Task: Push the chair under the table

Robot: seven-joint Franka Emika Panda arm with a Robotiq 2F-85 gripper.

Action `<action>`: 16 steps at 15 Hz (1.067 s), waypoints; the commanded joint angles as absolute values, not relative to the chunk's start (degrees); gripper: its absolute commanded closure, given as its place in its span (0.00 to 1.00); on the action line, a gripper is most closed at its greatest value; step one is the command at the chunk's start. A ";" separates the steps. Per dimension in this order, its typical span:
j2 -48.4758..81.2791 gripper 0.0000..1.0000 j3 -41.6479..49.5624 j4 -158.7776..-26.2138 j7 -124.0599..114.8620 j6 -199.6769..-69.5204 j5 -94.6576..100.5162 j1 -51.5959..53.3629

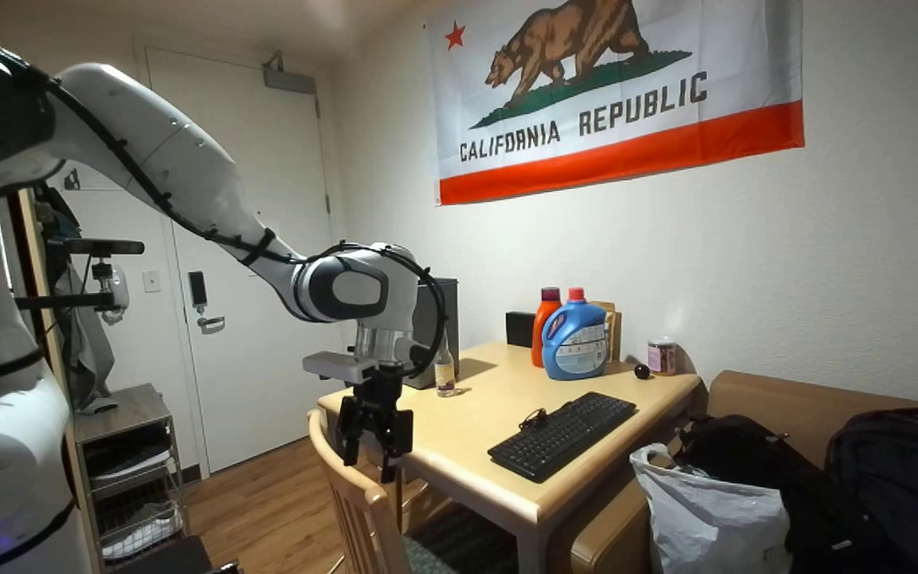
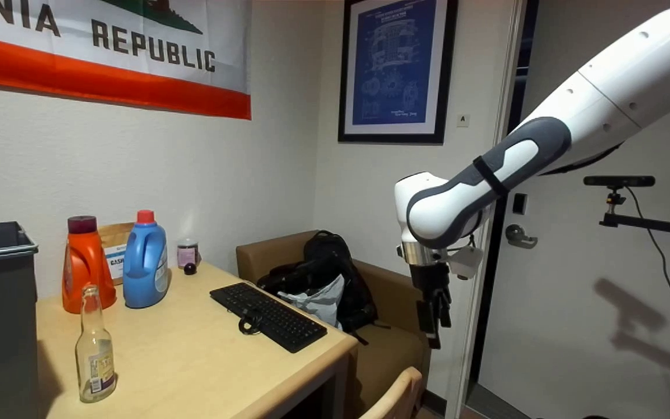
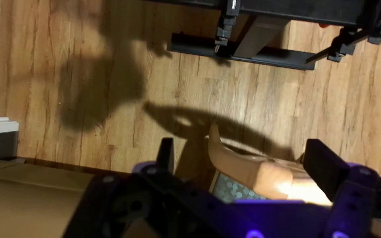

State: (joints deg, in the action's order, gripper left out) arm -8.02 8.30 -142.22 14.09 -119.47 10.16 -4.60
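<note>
The chair [image 1: 353,478] stands at the edge of the bench [image 1: 499,391] farthest from the flag [image 1: 618,96], its back outside that edge in both exterior views; how much of the seat [image 3: 233,189] is under the bench I cannot tell. The fingers [image 3: 326,168] are spread wide, the chair's back showing between them in the wrist view, and hold nothing. Getting to the chair is still under way; the push itself, I judge, is left, at least in part
</note>
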 commanded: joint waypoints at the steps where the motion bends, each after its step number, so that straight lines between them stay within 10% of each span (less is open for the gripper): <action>1: -12.94 0.00 6.65 -149.03 10.19 -120.75 14.26 -5.14; 9: -17.30 0.00 4.57 -155.82 7.35 -121.84 21.66 -4.90; 10: -17.36 0.23 4.18 -156.02 7.58 -121.83 22.77 -4.71; 16: -16.73 0.66 1.99 -156.10 6.97 -122.35 27.15 -3.87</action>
